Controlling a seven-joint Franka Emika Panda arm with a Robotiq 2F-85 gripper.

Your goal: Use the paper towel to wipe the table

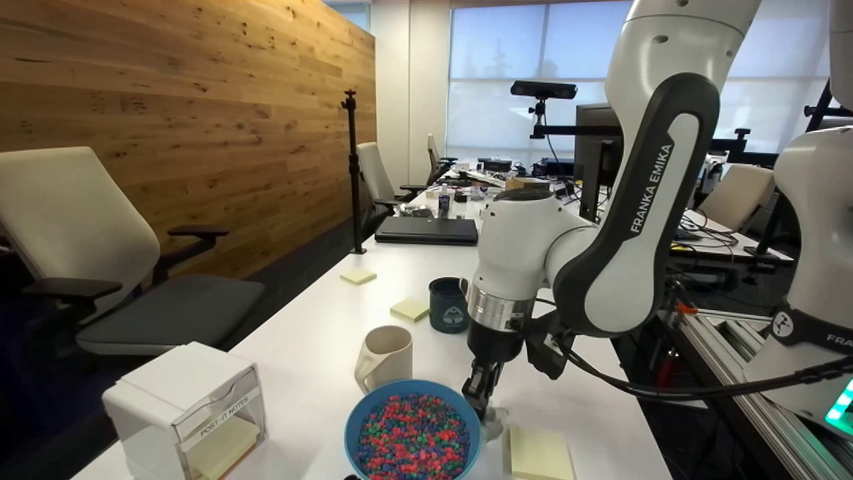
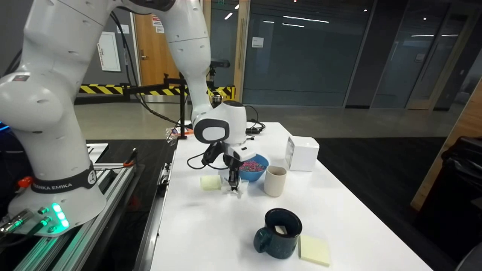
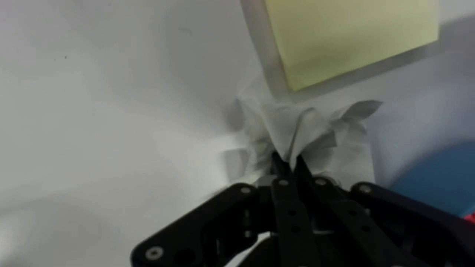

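Note:
A crumpled white paper towel (image 3: pixel 349 155) is pinched between the fingertips of my gripper (image 3: pixel 291 165) in the wrist view. The gripper also shows in both exterior views (image 1: pixel 478 405) (image 2: pixel 234 187), pointing down, low over the white table (image 1: pixel 300 327) (image 2: pixel 211 229) (image 3: pixel 111 122). The towel (image 1: pixel 493 427) (image 2: pixel 244 186) spreads around the fingertips at table level. Its underside is hidden, and I cannot tell how firmly it presses on the table. The towel lies between a yellow sticky-note pad (image 1: pixel 541 455) (image 2: pixel 211 182) (image 3: pixel 352 37) and a blue bowl.
The blue bowl (image 1: pixel 355 433) (image 2: pixel 253 176) (image 3: pixel 441 181) of coloured pieces stands close beside the gripper. A beige mug (image 1: pixel 393 363) (image 2: pixel 275 182), a dark mug (image 1: pixel 448 315) (image 2: pixel 280 241), more pads (image 1: pixel 410 309) and a white sticky-note box (image 1: pixel 166 393) (image 2: pixel 303 154) stand around.

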